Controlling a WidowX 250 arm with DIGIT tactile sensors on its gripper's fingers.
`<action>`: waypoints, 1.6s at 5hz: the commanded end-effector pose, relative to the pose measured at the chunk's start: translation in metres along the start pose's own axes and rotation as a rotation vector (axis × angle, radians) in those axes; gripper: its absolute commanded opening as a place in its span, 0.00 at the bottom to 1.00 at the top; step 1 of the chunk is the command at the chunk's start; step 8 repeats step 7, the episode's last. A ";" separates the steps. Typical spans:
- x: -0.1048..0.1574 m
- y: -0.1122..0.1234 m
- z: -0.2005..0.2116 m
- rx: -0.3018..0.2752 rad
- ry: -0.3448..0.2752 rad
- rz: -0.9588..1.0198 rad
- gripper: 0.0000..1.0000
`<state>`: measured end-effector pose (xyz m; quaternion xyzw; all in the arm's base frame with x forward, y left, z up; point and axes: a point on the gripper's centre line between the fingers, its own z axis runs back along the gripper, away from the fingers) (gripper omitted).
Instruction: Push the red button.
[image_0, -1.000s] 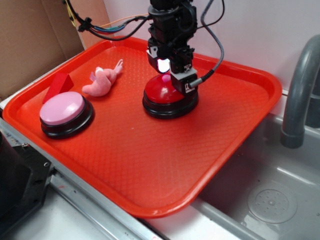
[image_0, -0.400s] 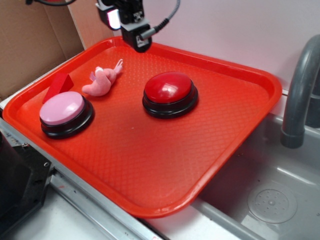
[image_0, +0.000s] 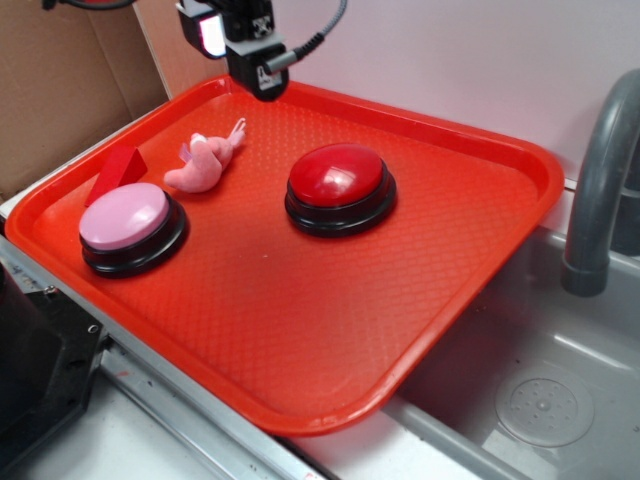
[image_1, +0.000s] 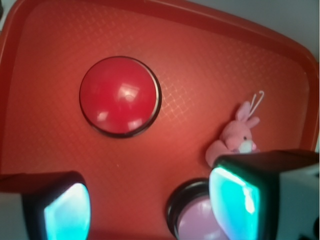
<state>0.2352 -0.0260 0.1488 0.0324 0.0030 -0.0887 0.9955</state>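
Withdrawing from the work area, the hand (image_0: 240, 45) now hangs above the far left corner of the red tray (image_0: 480, 250), well apart from the red button (image_0: 337, 176). One second ago it stood directly on the dome of that button; 0.4 s ago it had already lifted away toward the far edge, and it has since shifted slightly further left. The wrist view shows its two fingertips (image_1: 235, 197) spread wide apart with nothing between them: the hand is released and empty.

The red button sits on its black base near the tray's centre, untouched at present. The pink button (image_0: 125, 218) sits by the left edge, with the pink plush rabbit (image_0: 205, 165) and red wedge block (image_0: 118, 170) beside it.

Judgement: contact followed by retreat indicates the press has probably been delivered and the task is at or near completion.
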 end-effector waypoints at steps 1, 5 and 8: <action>-0.006 -0.004 0.035 0.055 -0.079 0.029 1.00; -0.032 0.018 0.050 0.024 -0.089 0.216 1.00; -0.047 0.024 0.060 0.023 -0.092 0.249 1.00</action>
